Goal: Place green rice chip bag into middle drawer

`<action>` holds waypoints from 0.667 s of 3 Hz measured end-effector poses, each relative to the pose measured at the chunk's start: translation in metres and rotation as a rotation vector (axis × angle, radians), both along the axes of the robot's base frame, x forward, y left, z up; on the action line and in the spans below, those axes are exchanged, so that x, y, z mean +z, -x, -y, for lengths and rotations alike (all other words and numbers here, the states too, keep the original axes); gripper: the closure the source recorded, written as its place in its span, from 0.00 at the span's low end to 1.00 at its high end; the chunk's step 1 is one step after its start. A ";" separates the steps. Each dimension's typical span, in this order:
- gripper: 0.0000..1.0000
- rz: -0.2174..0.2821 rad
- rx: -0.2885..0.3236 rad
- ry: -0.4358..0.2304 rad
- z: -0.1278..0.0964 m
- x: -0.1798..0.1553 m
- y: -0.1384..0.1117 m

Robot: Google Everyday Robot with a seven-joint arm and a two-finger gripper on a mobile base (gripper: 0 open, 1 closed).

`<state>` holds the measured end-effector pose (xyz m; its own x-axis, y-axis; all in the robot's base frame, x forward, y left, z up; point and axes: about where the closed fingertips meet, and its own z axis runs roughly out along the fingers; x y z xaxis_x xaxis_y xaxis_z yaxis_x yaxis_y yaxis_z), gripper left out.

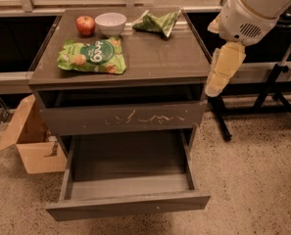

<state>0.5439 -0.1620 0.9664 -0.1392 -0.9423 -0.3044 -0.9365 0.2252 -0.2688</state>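
Nearest, at 6 o'clock, the middle drawer [128, 205] stands pulled out, its flat tray showing only its own grey floor. Just behind and above it is the shut drawer front with pale scratch marks [123, 117]. On the floor at 9 o'clock of the drawers a cardboard box [31, 143] sits with one flap raised; I cannot tell what it holds.

The hand [217, 80], cream-coloured, hangs downward from the white arm [255, 9] at 3 o'clock, just beside the table's [164, 58] front right corner. Whether it is wide or narrow cannot be told; it holds nothing that can be seen.

The green rice chip bag [92, 56] lies flat on the table's front left part, well apart from the hand. Its long axis runs from 9 to 3 o'clock, along the front edge, with the round dark logo facing up.

Farther back, toward 12 o'clock, a red apple [85, 25] stands just beside a white bowl [110, 22] whose contents do not show, and a darker green bag [157, 22] lies crumpled to its right.
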 end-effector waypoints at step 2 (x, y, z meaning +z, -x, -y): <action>0.00 0.061 0.078 -0.019 -0.046 0.002 -0.045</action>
